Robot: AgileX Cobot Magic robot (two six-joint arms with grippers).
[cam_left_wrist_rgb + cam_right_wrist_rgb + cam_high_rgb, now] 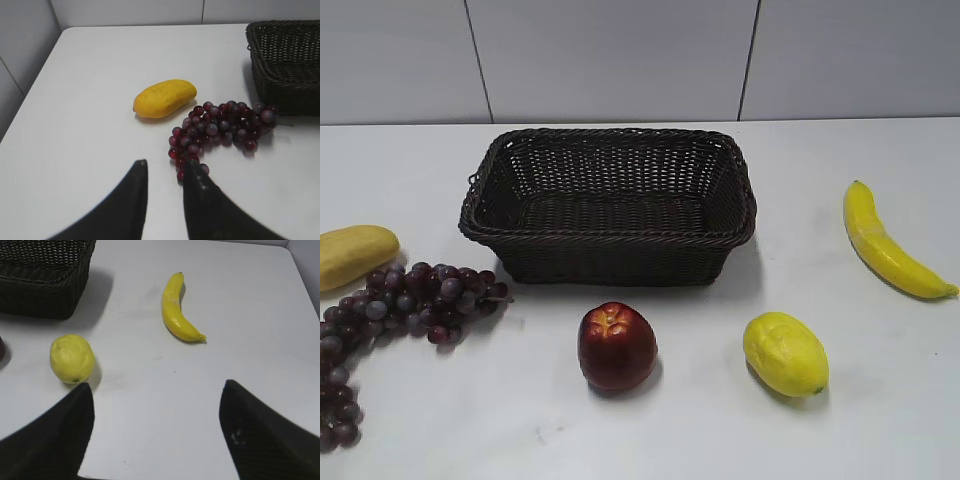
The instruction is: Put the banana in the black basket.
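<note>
The banana point(888, 246) lies on the white table, to the right of the black basket point(610, 238). In the right wrist view the banana point(176, 310) lies ahead of my right gripper point(156, 412). That gripper is wide open and empty, above bare table. The basket's corner point(45, 295) is at that view's upper left. My left gripper point(167, 170) has its jaws drawn near together with only a narrow gap and holds nothing. It hovers beside the grapes, and the basket point(285, 75) is at the upper right. Neither gripper shows in the exterior view.
A lemon point(785, 354) and a red apple point(617, 346) lie in front of the basket. A bunch of dark grapes point(410, 300) and a dull-yellow oblong fruit point(352, 253) lie to its left. The table top lies well below the right gripper.
</note>
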